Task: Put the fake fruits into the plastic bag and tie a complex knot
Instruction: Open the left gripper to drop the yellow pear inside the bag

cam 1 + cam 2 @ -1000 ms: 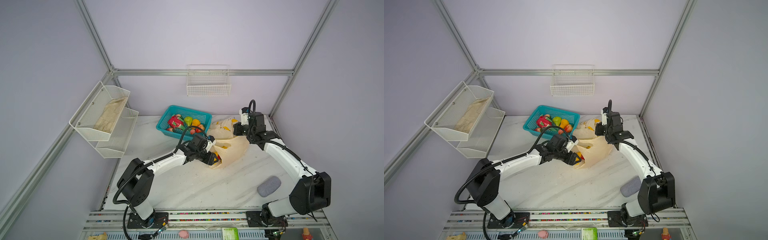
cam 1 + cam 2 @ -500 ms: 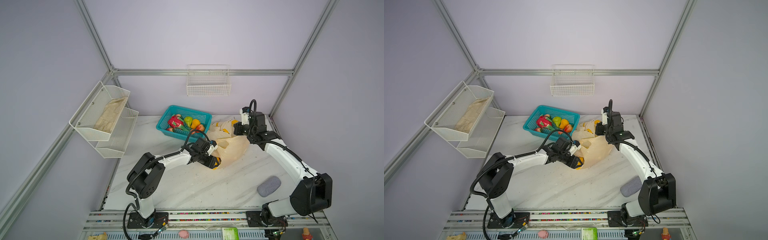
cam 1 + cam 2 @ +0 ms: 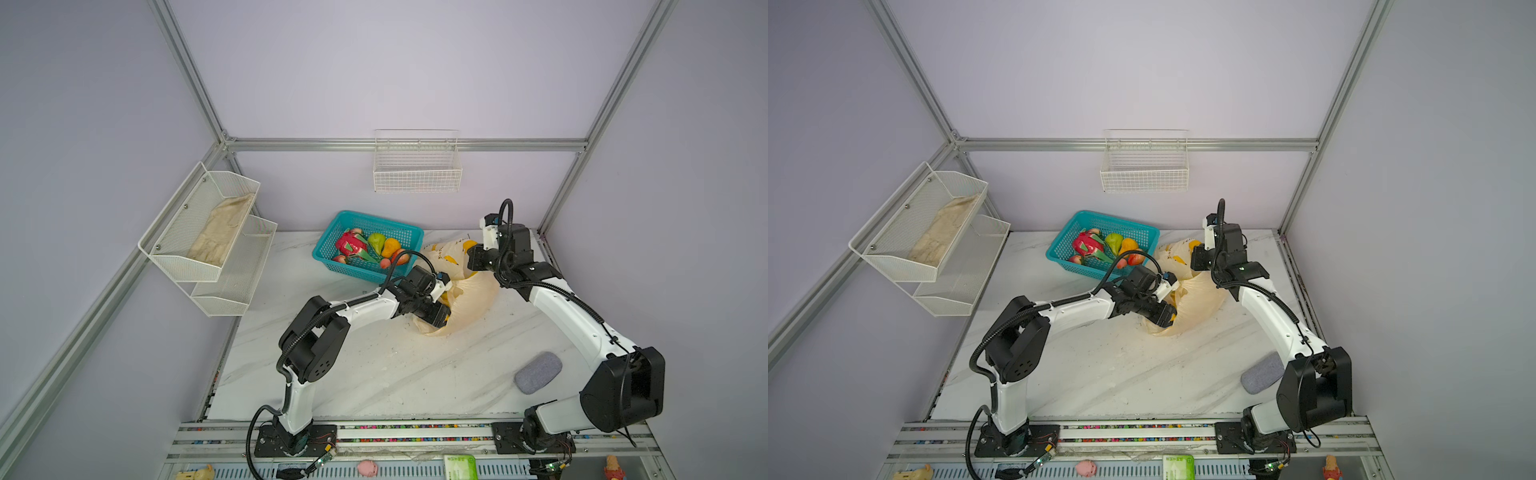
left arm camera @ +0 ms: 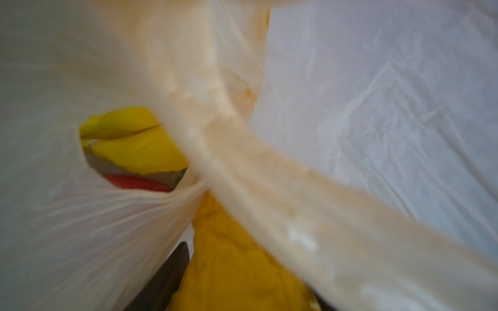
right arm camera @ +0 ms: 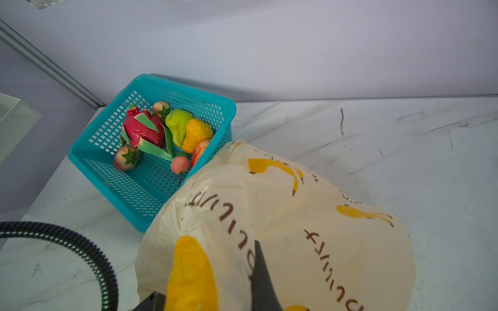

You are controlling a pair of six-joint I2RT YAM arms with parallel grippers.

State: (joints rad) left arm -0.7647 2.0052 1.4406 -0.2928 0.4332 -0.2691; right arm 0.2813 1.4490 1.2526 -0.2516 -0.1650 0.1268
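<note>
Peach plastic bag (image 3: 473,291) lies on the table (image 3: 374,374) beside the basket (image 3: 409,239) as your left gripper (image 3: 442,318), deep in its mouth, holds a yellow fruit (image 4: 231,269); your right gripper (image 3: 473,262) is pinched tight on the bag's far edge. Other fruits (image 3: 349,245) sit in the basket.

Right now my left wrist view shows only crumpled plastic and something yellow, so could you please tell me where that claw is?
Observer: The left claw reaches into the near end of the plastic bag.
Operator: Is the other arm helping?
Observer: Yes, the right claw is shut on the bag's far end, holding it raised.
Operator: Any fruit left outside?
Observer: The teal basket holds a dragon fruit, a green pear and an orange pear.
</note>
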